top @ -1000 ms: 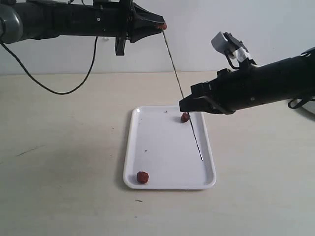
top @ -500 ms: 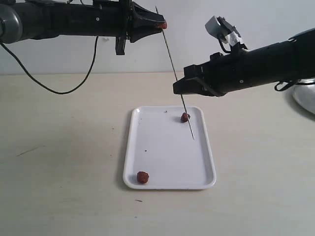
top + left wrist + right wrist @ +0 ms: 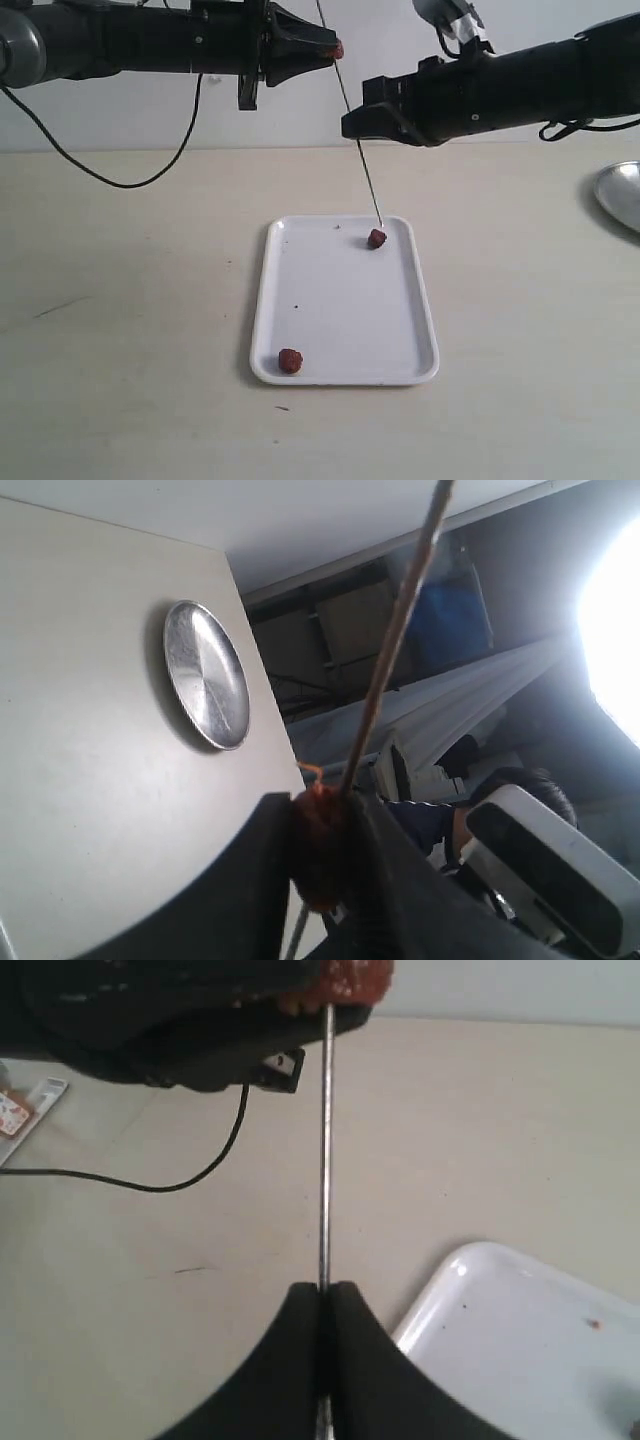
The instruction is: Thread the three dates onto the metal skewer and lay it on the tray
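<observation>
My left gripper (image 3: 331, 49) is held high and is shut on one date (image 3: 318, 850). The metal skewer (image 3: 358, 140) slants down through that date, and its top end pokes out above it. Below the date, my right gripper (image 3: 351, 124) is shut on the skewer (image 3: 326, 1140). The rod's lower tip hangs just above the tray's (image 3: 330, 300) far edge. One loose date (image 3: 376, 238) lies on the tray at the far right, close under the tip. Another date (image 3: 290, 360) lies at the tray's near left corner. The held date (image 3: 350, 975) also shows in the right wrist view.
A silvery round dish (image 3: 622, 195) sits on the table at the far right, and it shows as the dish (image 3: 207, 675) in the left wrist view too. A black cable (image 3: 120, 180) loops over the table at the back left.
My right gripper has risen and moved left with the skewer, pushing it up through the held date. The rod's lower tip lifted from mid-tray to the far edge. The left gripper stayed put.
</observation>
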